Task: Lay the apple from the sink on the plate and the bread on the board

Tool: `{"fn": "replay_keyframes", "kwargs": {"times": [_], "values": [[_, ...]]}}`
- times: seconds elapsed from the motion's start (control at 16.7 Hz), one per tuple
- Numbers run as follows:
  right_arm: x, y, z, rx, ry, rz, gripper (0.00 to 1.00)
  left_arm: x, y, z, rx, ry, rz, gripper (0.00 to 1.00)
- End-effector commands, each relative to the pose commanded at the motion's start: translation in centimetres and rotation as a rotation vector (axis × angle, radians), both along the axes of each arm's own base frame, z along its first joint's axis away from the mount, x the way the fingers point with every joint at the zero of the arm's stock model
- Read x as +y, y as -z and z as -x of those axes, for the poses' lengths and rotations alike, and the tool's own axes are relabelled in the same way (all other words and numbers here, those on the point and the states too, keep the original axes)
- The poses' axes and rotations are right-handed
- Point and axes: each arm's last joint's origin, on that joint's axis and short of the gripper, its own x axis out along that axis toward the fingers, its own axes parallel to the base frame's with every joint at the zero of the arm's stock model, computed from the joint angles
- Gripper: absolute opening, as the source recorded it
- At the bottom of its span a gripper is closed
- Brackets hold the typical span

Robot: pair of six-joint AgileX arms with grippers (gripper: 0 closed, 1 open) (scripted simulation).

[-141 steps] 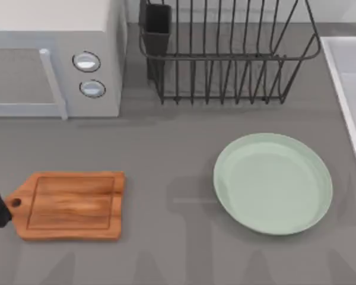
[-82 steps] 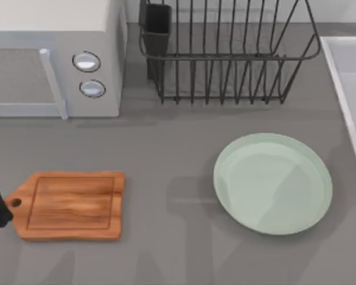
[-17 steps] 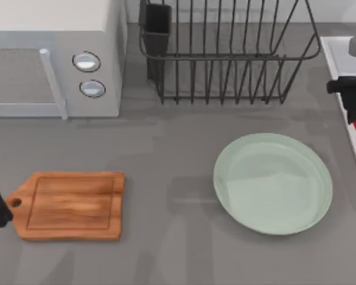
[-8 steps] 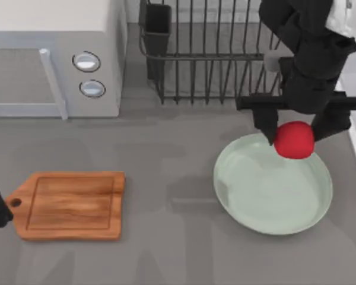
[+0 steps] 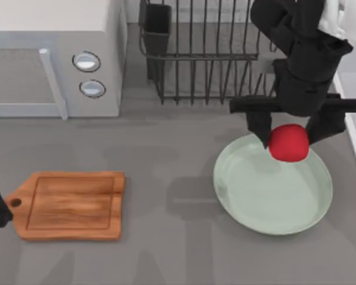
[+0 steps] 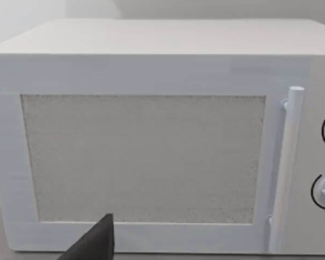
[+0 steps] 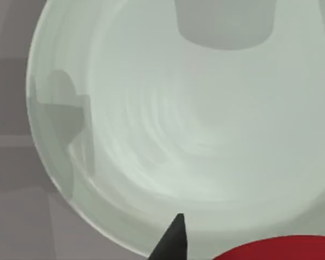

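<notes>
Apple (image 5: 288,142), bright red, hangs pinched in the right claw (image 5: 289,138) above the far rim of the plate (image 5: 267,202), not yet touching it. Held over the edge rather than the middle, it can still be released from here and come to rest on the plate. The plate lies on the grey desk (image 5: 166,154), beside the sink (image 5: 350,77) and in front of the dish rack (image 5: 213,59). The board (image 5: 71,205) sits bare, well apart at the left, near the parked left arm, whose claw state I cannot tell; it faces the microwave (image 6: 151,135).
</notes>
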Motion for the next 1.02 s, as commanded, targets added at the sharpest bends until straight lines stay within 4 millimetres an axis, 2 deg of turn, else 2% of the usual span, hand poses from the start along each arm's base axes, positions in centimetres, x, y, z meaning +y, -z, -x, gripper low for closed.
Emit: {"fn": "replay_keyframes", "kwargs": {"times": [0.72,1.02], "values": [[0.0,0.0,0.0,0.0,0.0,0.0,0.98,0.0,0.0,0.0,0.0,0.0,0.0,1.0],[0.0,0.0,0.0,0.0,0.0,0.0,1.0,0.0,0.0,0.0,0.0,0.0,0.0,1.0]]}}
